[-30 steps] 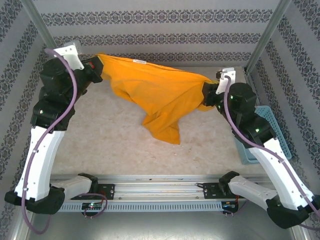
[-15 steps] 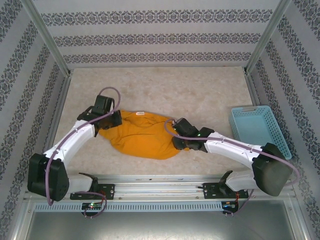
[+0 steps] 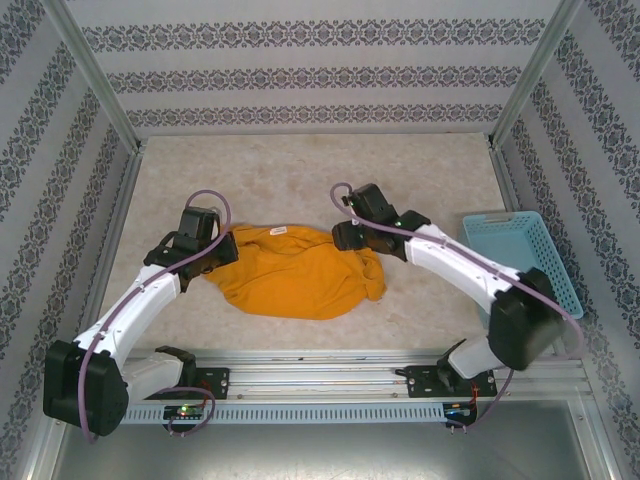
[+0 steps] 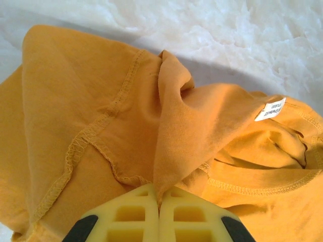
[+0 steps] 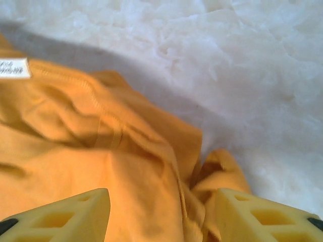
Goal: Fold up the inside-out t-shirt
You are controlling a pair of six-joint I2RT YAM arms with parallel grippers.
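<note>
Marbled table (image 3: 300,180): t-shirt (image 3: 290,275) heaped, shape lost; left pincer (image 4: 159,195) pinching fold

Both arms reach low and inward; left gripper (image 4: 159,204) clamped, right gripper (image 5: 161,206) parted.
The left arm (image 3: 130,305) extends from its near-left base, forearm angled inward toward the centre, wrist held low. Its yellow fingers (image 4: 131,214) are pressed flat together, with a fold of the inside-out t-shirt (image 4: 101,126) pinched in the seam between them. The right arm (image 3: 455,262) rises from its near-right base, elbow bent outward, forearm pointing left. Its jaws stand well apart, pinching nothing.
</note>
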